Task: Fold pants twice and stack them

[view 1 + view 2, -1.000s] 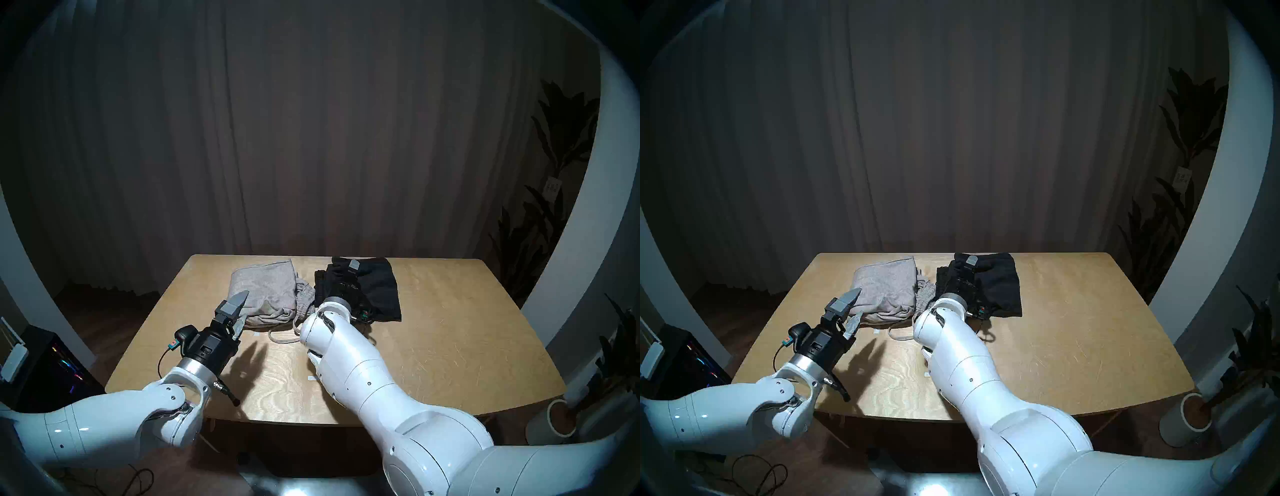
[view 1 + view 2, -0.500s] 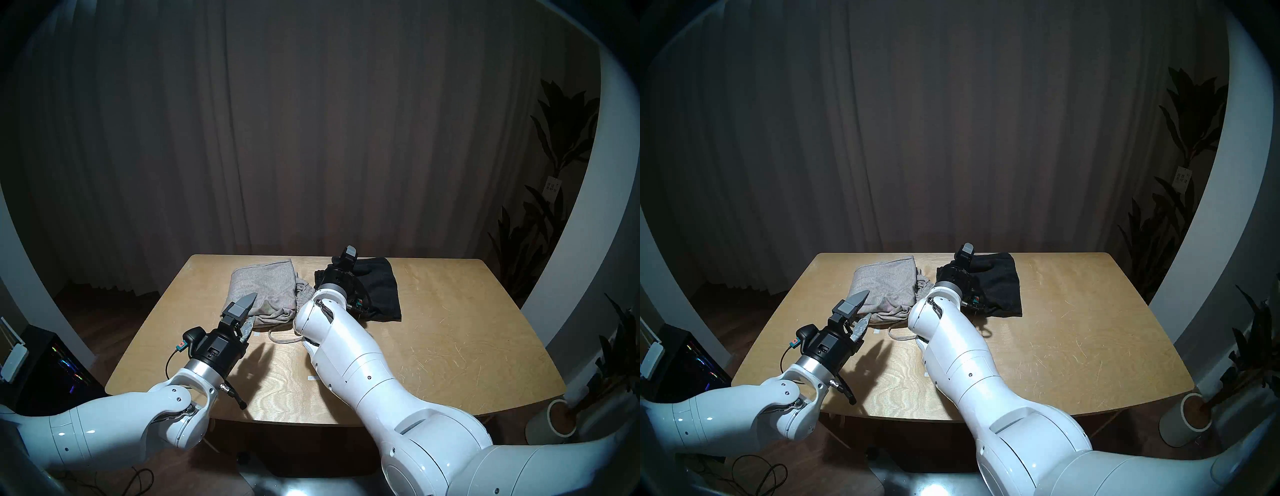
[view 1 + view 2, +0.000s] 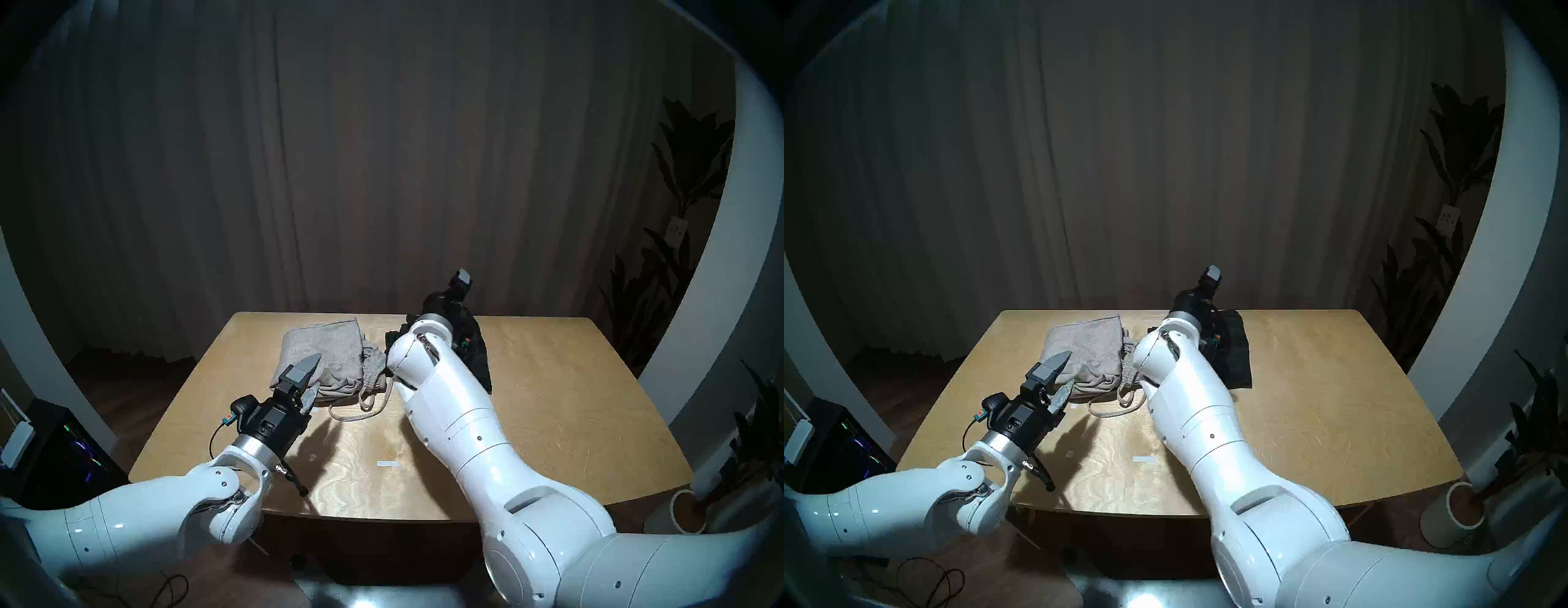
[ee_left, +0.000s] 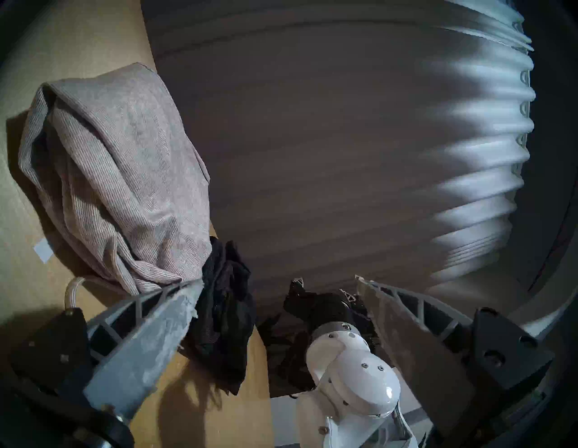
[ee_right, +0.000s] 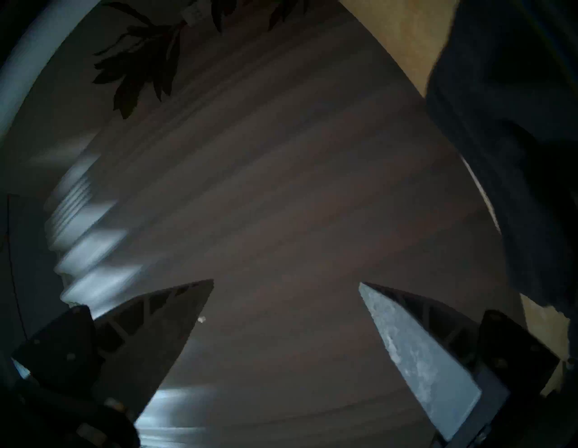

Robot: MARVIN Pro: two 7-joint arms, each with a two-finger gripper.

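Nearest the front edge of the wooden table [image 3: 551, 424], a small strip of white tape [image 3: 388, 463] lies on bare wood. Just beyond it, over the left half, the left gripper [image 3: 309, 379] hangs above the surface with its fingers spread apart and nothing between them; its tips sit at the near left corner of the grey pants [image 3: 326, 352]. Those pants lie folded in a bundle toward the far edge, left of centre, their gathered waistband turned to the right and the pale drawstring [image 3: 356, 414] looping out over the wood toward the front. Right beside them, also near the far edge, the black pants [image 3: 479, 361] lie folded, partly hidden by the right arm [image 3: 458, 424]. Farthest off, the right gripper [image 5: 286, 283] is raised above the far edge over the black pants, fingers wide apart and empty, pointing at the dark curtain [image 3: 382, 148] behind the table.
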